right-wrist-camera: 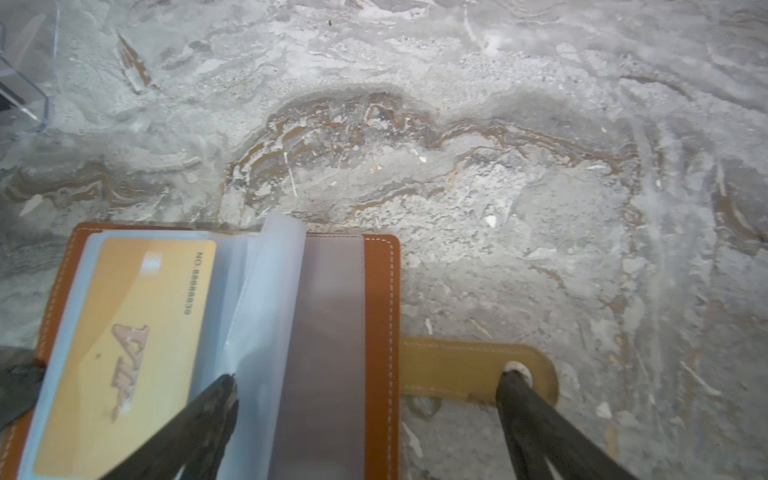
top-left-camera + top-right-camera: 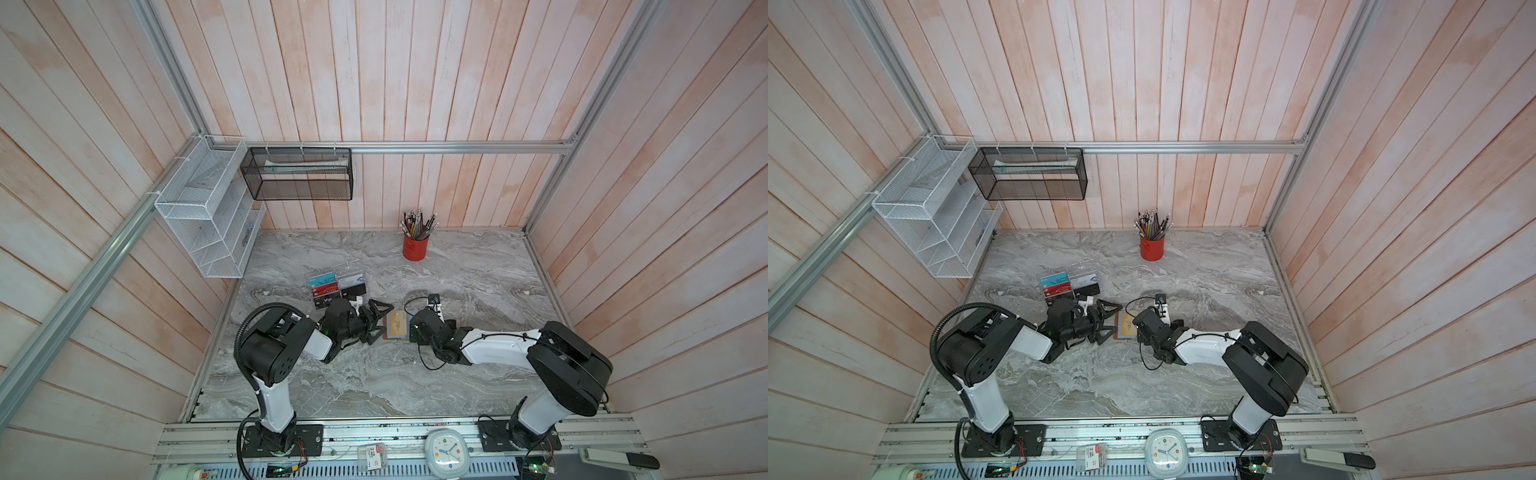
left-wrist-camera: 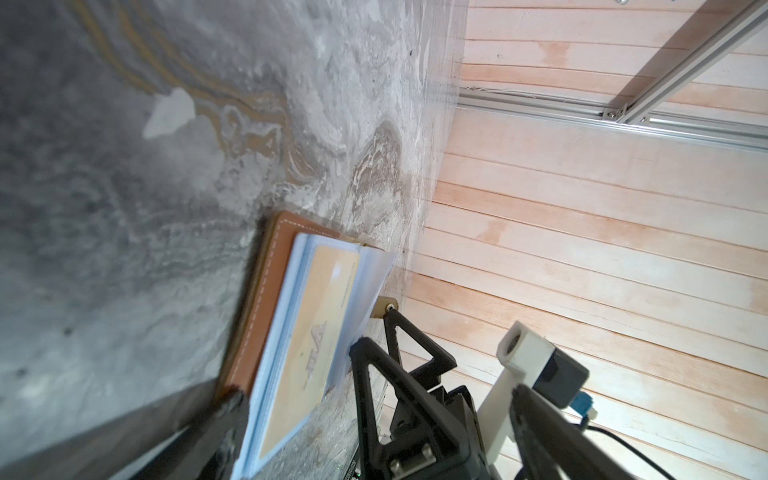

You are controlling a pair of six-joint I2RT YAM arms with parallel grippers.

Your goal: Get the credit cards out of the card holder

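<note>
Wallet [image 1: 378, 291] open, gold card [image 1: 124, 345] sleeved, others out in the clear rack. Left gripper [image 2: 384, 321] at nine o'clock, right gripper [image 1: 372, 374] at three: both spread wide, empty.

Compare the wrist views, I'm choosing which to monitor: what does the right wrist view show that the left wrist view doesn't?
Only the right wrist view: the legible number on the gold card, the greyish sleeve beside it, and a corner of the clear rack. Only the left wrist view: the plank wall and the right arm's camera mount. Both: the open card holder with the gold card sleeved, and the open right pincer, one fingertip on the strap's snap.
</note>
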